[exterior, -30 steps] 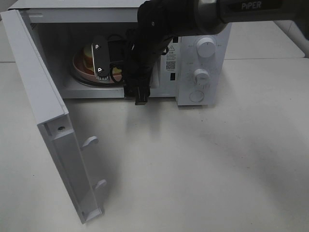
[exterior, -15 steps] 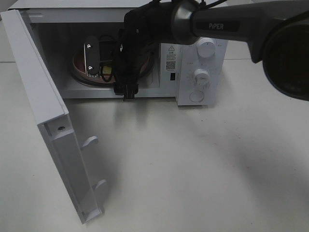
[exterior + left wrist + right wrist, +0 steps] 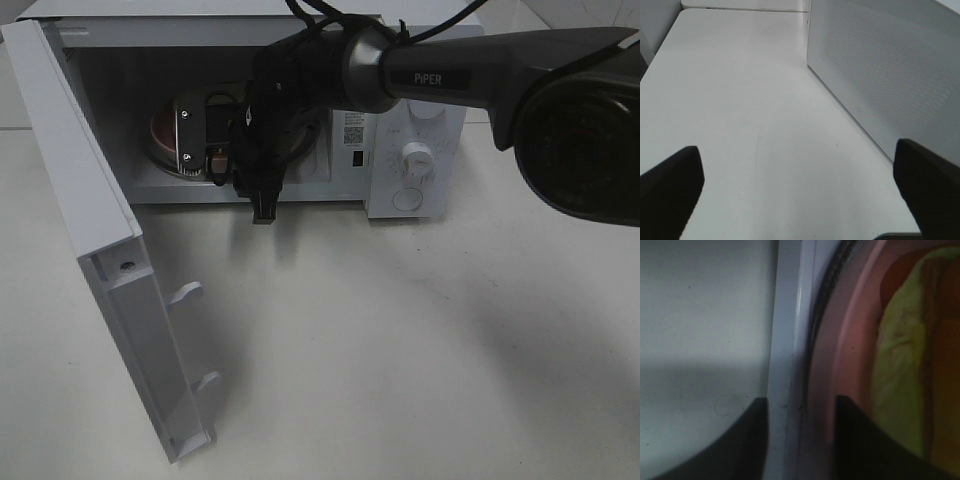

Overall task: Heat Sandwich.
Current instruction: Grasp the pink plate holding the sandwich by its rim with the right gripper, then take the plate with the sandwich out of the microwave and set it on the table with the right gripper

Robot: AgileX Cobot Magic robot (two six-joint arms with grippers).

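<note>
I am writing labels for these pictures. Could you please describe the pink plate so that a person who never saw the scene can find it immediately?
Find the white microwave at the back of the table, its door swung open to the left. Inside its cavity, behind the black right gripper, lies the pink plate. It is the only round, coloured thing there, and it carries the sandwich with pale yellow filling.

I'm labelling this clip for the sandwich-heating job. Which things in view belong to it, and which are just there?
Job:
- sandwich
- pink plate
- microwave with open door
- right gripper, jaws astride the plate rim

Just there:
- left gripper, open over the table
</note>
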